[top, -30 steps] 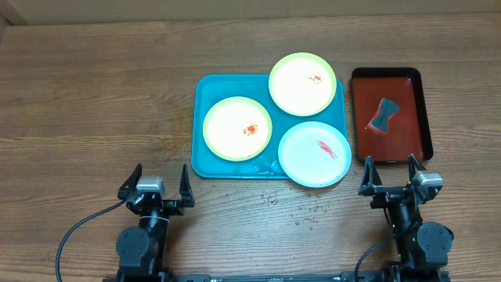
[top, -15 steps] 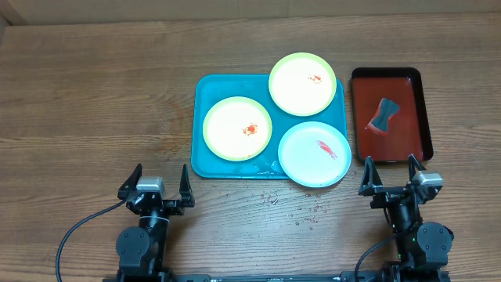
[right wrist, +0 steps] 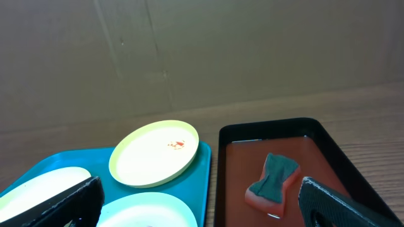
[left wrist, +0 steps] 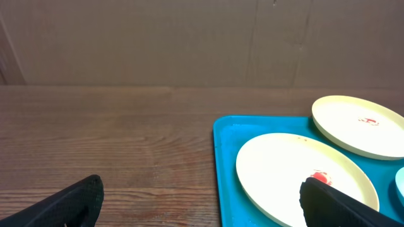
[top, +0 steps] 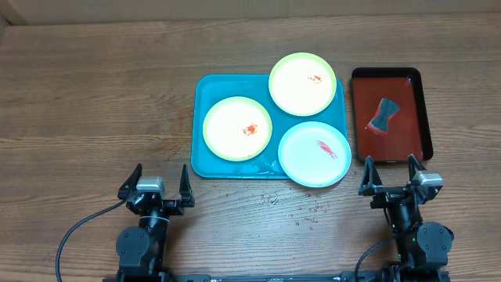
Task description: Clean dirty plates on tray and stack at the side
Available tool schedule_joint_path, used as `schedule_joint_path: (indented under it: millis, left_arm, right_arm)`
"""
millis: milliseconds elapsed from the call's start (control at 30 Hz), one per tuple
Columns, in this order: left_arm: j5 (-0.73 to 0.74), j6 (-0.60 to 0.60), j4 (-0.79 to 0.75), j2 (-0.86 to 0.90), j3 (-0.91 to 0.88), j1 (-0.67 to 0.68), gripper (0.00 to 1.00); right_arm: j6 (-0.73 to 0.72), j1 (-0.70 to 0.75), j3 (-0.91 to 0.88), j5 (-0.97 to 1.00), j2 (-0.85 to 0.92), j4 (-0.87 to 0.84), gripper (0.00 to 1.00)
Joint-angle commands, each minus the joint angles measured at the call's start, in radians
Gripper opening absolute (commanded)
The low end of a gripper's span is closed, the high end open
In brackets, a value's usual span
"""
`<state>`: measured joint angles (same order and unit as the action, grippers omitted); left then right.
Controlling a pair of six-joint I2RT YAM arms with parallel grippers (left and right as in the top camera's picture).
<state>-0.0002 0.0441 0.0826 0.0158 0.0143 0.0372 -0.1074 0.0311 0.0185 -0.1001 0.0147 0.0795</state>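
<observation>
Three plates crowding tray, two overhanging its edges, left tool, right tool both wide.

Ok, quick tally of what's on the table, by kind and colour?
Yellow-green plates: 2
Pale blue plate: 1
Teal tray: 1
Dark red tray: 1
Sponge: 1
Total: 6
</observation>
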Motion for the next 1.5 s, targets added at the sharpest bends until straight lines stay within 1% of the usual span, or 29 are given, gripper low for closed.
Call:
schedule_joint_path:
  millis: [0, 1267, 1300, 1367, 1467]
  left_arm:
    - [-0.003, -0.022, -0.002, -0.010, -0.008, -0.004, 1.00]
    - [-0.003, -0.022, -0.002, -0.010, -0.008, -0.004, 0.99]
    - [-0.016, -0.029, -0.006, -0.010, -0.008, -0.004, 1.00]
    - [-0.091, -0.045, -0.036, -0.010, -0.008, -0.005, 0.99]
    - [-0.097, -0.045, -0.035, -0.010, -0.008, -0.005, 1.00]
  right_arm:
    - [0.004, -0.005, -0.011, -0.002, -0.012, -0.004, 1.00]
    - [0.004, -0.005, -0.011, 0.009, -0.012, -0.003, 1.00]
    - [0.004, -0.005, -0.010, 0.009, -0.012, -0.003, 1.00]
    - [0.004, -0.005, -0.010, 0.009, -0.012, -0.003, 1.00]
    - [0.004, -0.005, -0.010, 0.009, -0.012, -0.003, 1.00]
